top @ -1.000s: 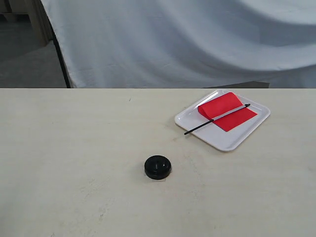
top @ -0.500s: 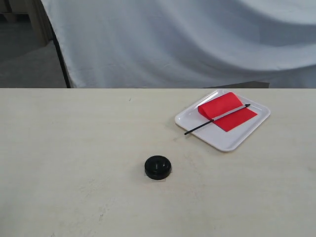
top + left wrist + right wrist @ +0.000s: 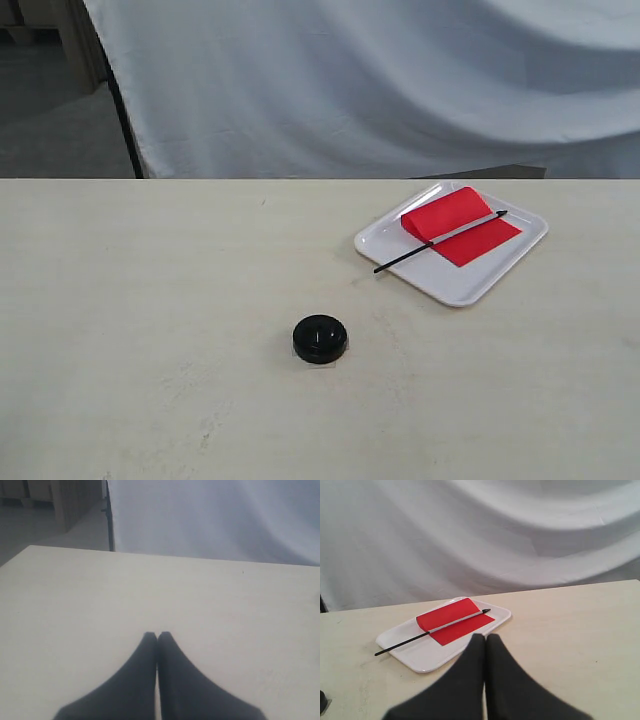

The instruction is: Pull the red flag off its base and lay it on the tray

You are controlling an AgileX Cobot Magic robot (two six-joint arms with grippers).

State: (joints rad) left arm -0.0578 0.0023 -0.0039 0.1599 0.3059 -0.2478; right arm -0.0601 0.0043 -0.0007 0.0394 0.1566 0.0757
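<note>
Exterior view: pale beige table top [image 3: 150, 300] with a draped white cloth backdrop [image 3: 350, 90] behind; no arm in sight from this camera.
Red flag: small bright red cloth flag on a thin black pole [image 3: 460, 225], lying flat inside the tray, off its base.
Flag cloth: spread on both sides of the pole, edge on one side curled up into a fold; white sleeve strip running along the pole.
Pole: diagonal across the tray, pointed tip over the tray's far right part, bare butt end sticking out past the near-left rim above the table.
Tray: shallow white rectangular plastic tray with rounded corners [image 3: 455, 293], right of centre on the table, turned at an angle to the table edge.
Base: small round glossy black plastic disc [image 3: 320, 339], upright on the table near the middle, well apart from the tray, nothing in it.
Left gripper [image 3: 157, 636]: black fingers pressed together, clenched on nothing, over bare table.
Right gripper [image 3: 485, 637]: black fingers pressed together, clenched on nothing, held back from the tray and pointing toward it; flag and tray in full view past the fingertips.
</note>
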